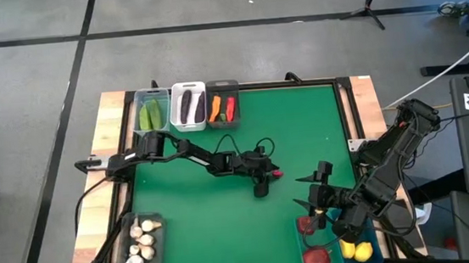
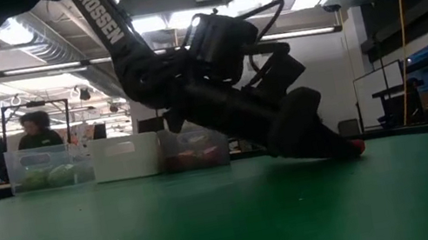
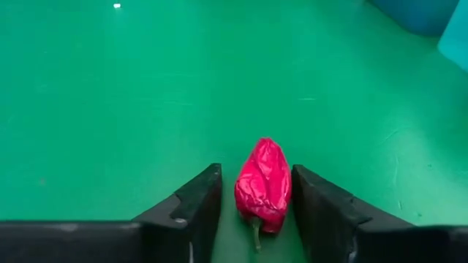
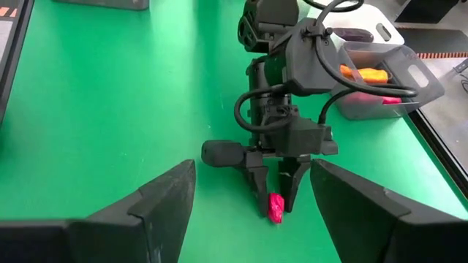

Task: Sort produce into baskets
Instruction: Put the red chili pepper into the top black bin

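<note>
The clear bin (image 1: pixel 153 113) holds cucumbers, the white bin (image 1: pixel 188 106) eggplants, while the left gripper (image 1: pixel 266 178), stretched low mid-table, closes around a red chili (image 3: pixel 264 184) and the right gripper (image 1: pixel 315 194) hovers spread.

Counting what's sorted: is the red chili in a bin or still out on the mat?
Out: red chili lies on the green mat between the left end effector's fingers.

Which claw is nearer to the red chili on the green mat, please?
Left. The left claw straddles the red chili, one finger on each side. The right claw hovers apart, near the teal bins.
</note>
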`<state>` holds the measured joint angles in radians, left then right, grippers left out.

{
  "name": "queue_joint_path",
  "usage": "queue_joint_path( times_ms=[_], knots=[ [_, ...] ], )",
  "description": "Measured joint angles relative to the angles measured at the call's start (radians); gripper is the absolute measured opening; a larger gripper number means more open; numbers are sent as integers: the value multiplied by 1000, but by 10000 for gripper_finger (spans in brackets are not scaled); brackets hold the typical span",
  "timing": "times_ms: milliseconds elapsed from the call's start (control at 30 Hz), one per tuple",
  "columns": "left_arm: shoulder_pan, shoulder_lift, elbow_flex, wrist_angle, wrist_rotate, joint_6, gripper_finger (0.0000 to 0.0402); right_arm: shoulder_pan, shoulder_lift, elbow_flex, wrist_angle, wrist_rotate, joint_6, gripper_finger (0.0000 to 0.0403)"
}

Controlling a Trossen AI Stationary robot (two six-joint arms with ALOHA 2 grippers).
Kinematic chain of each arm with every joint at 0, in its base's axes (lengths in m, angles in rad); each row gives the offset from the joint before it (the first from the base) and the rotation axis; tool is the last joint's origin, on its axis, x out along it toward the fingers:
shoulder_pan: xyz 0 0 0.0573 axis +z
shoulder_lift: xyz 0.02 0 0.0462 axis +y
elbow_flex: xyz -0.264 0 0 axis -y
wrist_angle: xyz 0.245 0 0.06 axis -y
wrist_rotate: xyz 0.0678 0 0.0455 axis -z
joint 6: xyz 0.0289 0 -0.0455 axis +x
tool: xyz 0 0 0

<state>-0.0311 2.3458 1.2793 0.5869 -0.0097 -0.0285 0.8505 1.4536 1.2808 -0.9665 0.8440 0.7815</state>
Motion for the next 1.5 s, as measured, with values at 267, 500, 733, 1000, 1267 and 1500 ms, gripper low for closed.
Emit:
queue_joint_path(
  times_ms=[267,500,733,1000,1267,1500],
  knots=[
    [0,-25,-3,-31,1,-38,107,0,0,0,0,-8,0,270],
    [-3,-53,-7,-48,17,-79,70,0,0,0,0,-14,0,270],
    [2,-173,-6,-157,-14,-90,71,0,0,0,4,-36,0,270],
    [28,-368,-5,-425,-200,-45,76,0,0,0,8,-43,0,270],
    [149,-522,-51,-600,-283,-96,77,0,0,0,14,-44,-1,270],
    [287,-583,-164,-591,-335,-172,77,0,0,0,13,-52,-1,270]
  ],
)
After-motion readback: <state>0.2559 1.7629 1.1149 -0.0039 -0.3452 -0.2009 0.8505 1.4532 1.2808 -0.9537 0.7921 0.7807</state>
